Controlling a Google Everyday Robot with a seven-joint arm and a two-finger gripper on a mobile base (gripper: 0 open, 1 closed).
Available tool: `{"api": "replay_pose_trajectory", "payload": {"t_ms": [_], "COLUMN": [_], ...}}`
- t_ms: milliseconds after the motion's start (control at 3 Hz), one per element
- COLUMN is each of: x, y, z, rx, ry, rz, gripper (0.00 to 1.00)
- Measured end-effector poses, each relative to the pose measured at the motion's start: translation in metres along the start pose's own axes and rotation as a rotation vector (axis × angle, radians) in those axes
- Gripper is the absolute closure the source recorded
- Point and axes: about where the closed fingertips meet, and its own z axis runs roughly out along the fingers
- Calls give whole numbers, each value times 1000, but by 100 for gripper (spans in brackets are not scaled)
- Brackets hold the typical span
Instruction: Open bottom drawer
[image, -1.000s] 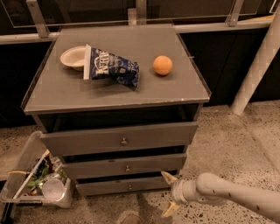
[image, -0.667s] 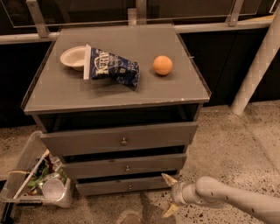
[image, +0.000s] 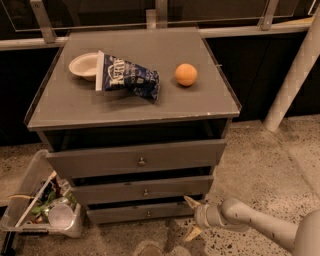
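Note:
The grey cabinet has three drawer fronts. The bottom drawer (image: 142, 212) is the lowest, slimmest front, with a tiny round knob (image: 148, 214) at its centre. It sits about flush with the fronts above. My gripper (image: 193, 216) is low by the floor at the drawer's right end, reaching in from the lower right. Its two pale fingers are spread, one fingertip (image: 190, 201) up near the drawer's right corner and the other down near the floor. It holds nothing and is well right of the knob.
On the cabinet top (image: 210, 100) lie a white bowl (image: 83, 65), a blue chip bag (image: 127, 77) and an orange (image: 186, 74). A clear bin of rubbish (image: 42, 210) stands on the floor at the left. A white post (image: 292, 75) rises at the right.
The gripper has shifted slightly left and down toward the bottom drawer's right end. The drawers have not moved.

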Motion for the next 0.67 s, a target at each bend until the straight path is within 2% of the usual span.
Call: {"api": "replay_pose_trajectory", "payload": {"t_ms": [667], "x": [15], "y": [-13], "z": [38], "rx": [-17], "ry": [12], "rz": [3], "gripper": [0]}}
